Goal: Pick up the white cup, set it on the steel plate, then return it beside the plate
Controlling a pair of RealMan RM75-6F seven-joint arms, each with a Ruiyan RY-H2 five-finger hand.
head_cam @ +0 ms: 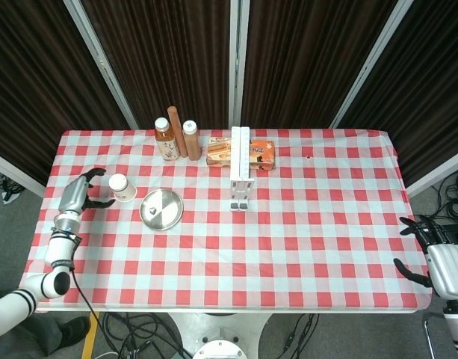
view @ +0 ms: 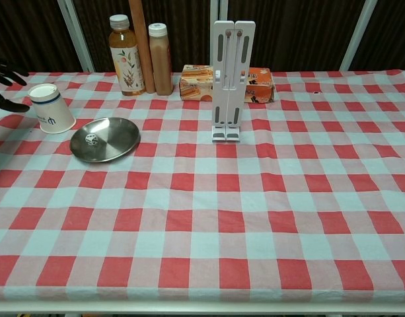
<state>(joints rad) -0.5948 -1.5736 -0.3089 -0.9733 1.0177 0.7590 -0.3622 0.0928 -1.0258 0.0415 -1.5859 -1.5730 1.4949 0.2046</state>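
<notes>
The white cup [head_cam: 122,187] [view: 51,108] stands upside down on the tablecloth, just left of the steel plate [head_cam: 161,209] [view: 104,139] and apart from it. My left hand [head_cam: 78,194] is open a short way to the cup's left, fingers spread and not touching it; in the chest view only its dark fingertips [view: 5,84] show at the left edge. My right hand [head_cam: 440,263] hangs open off the table's near right corner, holding nothing.
Two bottles [head_cam: 166,139] [view: 125,56] and a brown cylinder stand at the back, with an orange box [head_cam: 243,153] [view: 226,84] and a tall white stand [head_cam: 240,178] [view: 228,79] to their right. The checked table [head_cam: 303,224] spreads wide to the right.
</notes>
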